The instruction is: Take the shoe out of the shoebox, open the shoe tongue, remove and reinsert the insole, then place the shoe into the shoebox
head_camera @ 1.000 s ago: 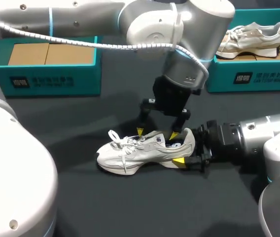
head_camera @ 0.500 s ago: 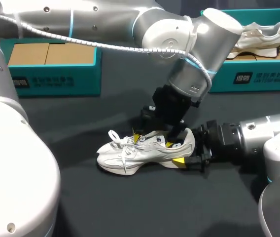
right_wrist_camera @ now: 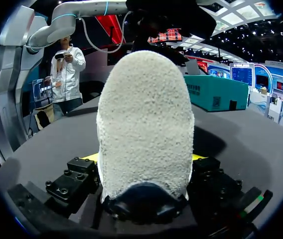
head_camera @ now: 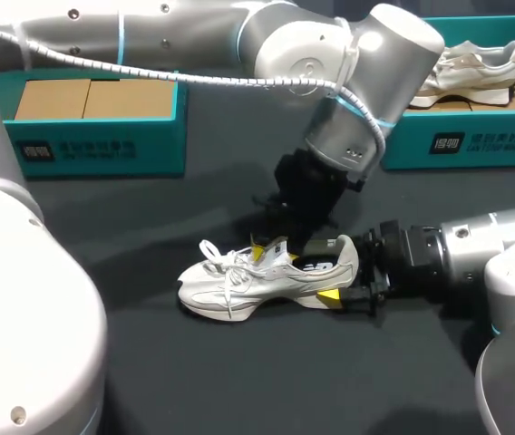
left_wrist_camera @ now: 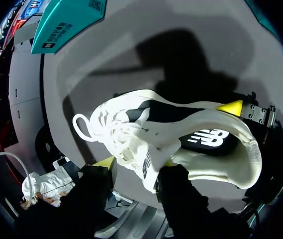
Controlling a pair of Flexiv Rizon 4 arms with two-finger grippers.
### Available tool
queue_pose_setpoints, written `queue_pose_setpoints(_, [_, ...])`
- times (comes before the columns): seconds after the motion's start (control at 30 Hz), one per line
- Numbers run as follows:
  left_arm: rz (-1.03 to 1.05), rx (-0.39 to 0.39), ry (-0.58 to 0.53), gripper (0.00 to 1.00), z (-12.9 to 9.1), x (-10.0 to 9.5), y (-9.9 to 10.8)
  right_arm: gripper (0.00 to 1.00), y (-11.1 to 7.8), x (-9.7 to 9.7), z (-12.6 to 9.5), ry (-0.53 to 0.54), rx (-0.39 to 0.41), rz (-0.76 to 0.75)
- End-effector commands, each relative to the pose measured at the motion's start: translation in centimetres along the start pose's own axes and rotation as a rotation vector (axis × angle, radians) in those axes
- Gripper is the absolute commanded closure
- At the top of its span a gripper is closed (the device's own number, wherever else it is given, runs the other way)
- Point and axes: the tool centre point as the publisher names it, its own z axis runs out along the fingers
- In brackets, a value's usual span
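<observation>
1. The white shoe (head_camera: 239, 281) stands on its sole out on the dark table (head_camera: 149, 362), toe towards my left, well apart from the teal box (head_camera: 94, 149).
2. The right gripper (head_camera: 339, 279) clamps the heel (right_wrist_camera: 144, 124) from both sides.
3. The left gripper (head_camera: 280, 249) is down at the shoe's opening. Pinching or not, I can't tell.

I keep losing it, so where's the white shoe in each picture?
Head view: the shoe lies in the middle, toe toward the view's left.
Left wrist view: the shoe sits right ahead of the left claw.
Right wrist view: its heel stands between the right claw fingers.
Landmark: the right claw's yellow fingertips at the heel.
</observation>
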Motion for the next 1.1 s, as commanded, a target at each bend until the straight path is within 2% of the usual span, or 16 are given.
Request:
queue_pose_setpoints(0.03, [-0.006, 0.031, 0.036, 1.00, 0.1, -1.1, 0.3, 1.00, -0.1, 0.2, 0.4, -0.001, 0.003, 0.001])
queue_pose_setpoints(0.17, [-0.006, 0.079, 0.084, 1.00, 0.1, -2.3, 0.3, 1.00, -0.1, 0.2, 0.4, -0.001, 0.003, 0.001])
queue_pose_setpoints(0.47, [0.013, 0.086, 0.289, 1.00, 0.9, -7.0, -0.5, 1.00, -0.1, 0.2, 0.4, -0.001, 0.003, 0.001])
queue_pose_setpoints(0.63, [0.016, 0.097, 0.352, 1.00, 2.1, -9.1, -1.1, 1.00, -0.1, 0.2, 0.4, -0.001, 0.003, 0.001])
queue_pose_setpoints(0.73, [0.017, 0.097, 0.358, 1.00, 2.9, -9.8, -1.5, 1.00, -0.1, 0.2, 0.4, -0.001, 0.003, 0.001])
queue_pose_setpoints(0.9, [0.019, 0.096, 0.351, 1.00, 4.4, -9.8, -2.2, 1.00, -0.1, 0.2, 0.4, -0.001, 0.003, 0.001])
queue_pose_setpoints(1.0, [0.020, 0.099, 0.336, 0.80, 5.5, -9.8, -2.5, 1.00, -0.1, 0.2, 0.4, -0.001, 0.003, 0.001])
queue_pose_setpoints(1.1, [0.022, 0.107, 0.319, 0.68, 6.5, -9.9, -2.8, 1.00, -0.1, 0.2, 0.4, -0.001, 0.003, 0.001])
